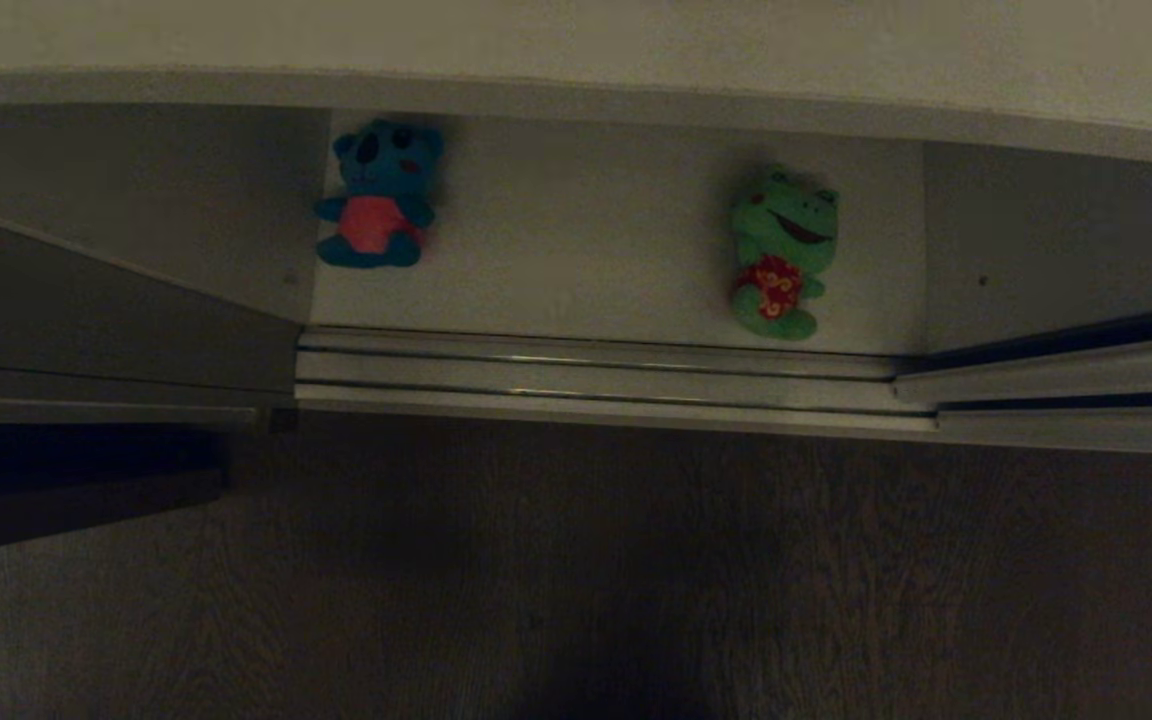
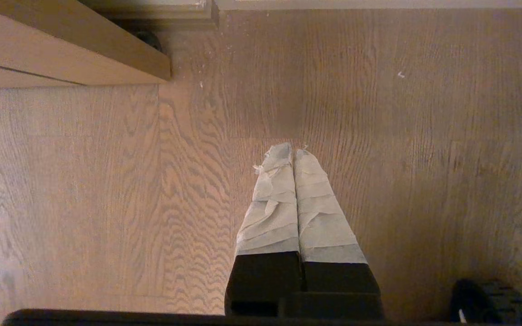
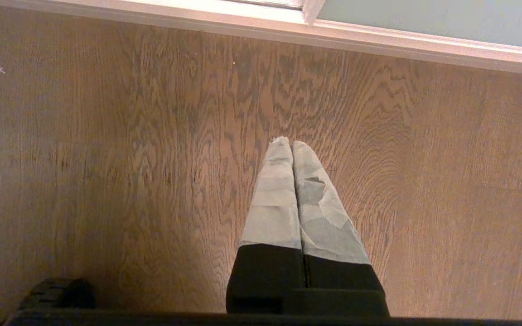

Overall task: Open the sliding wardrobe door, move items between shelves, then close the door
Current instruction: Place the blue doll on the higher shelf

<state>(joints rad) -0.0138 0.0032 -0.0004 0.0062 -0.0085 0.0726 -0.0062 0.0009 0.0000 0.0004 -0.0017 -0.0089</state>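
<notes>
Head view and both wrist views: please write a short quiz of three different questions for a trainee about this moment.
1. True or false: the teal-blue plush bear with red belly lies on the off-white wardrobe board, on the robot's left of the green plush frog with red mouth.
2. Which is right? A: both grippers are shut and empty. B: one gripper holds a toy.
3. Over what do the left gripper and right gripper hang?

Key: 1 true. 2 A. 3 The brown wood-grain floor.

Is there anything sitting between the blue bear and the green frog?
Nothing: in the head view only bare shelf lies between the bear and the frog.
</notes>
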